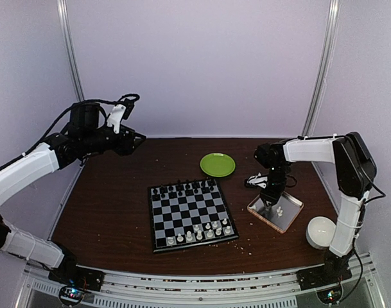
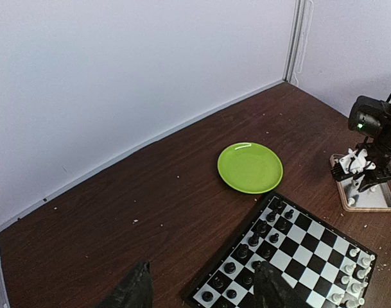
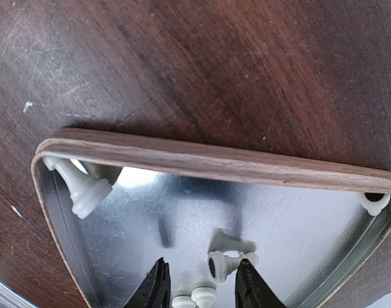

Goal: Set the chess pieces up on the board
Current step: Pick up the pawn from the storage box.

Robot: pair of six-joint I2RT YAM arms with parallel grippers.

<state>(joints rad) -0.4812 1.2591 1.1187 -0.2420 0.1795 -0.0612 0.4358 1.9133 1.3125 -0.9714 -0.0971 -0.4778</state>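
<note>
The board (image 1: 185,215) lies mid-table, black chessmen (image 1: 182,188) along its far rows and several white chess pieces (image 1: 205,232) at its near right corner. More white pieces (image 1: 280,210) lie in a shiny-floored tray (image 1: 293,218) to the right. My right gripper (image 3: 201,289) reaches down into that tray (image 3: 201,160), jaws open a little. A toppled white piece (image 3: 224,264) lies by the right finger (image 3: 250,285), and the tops of two others (image 3: 194,298) show between the fingers. My left gripper (image 2: 201,295) hangs open and empty high over the table's far left.
A green plate (image 1: 217,164) sits behind the board. A white bowl (image 1: 321,231) stands near the right arm's base. Other white pieces rest in the tray's left corner (image 3: 86,189) and far corner. Grey walls close in the back and sides.
</note>
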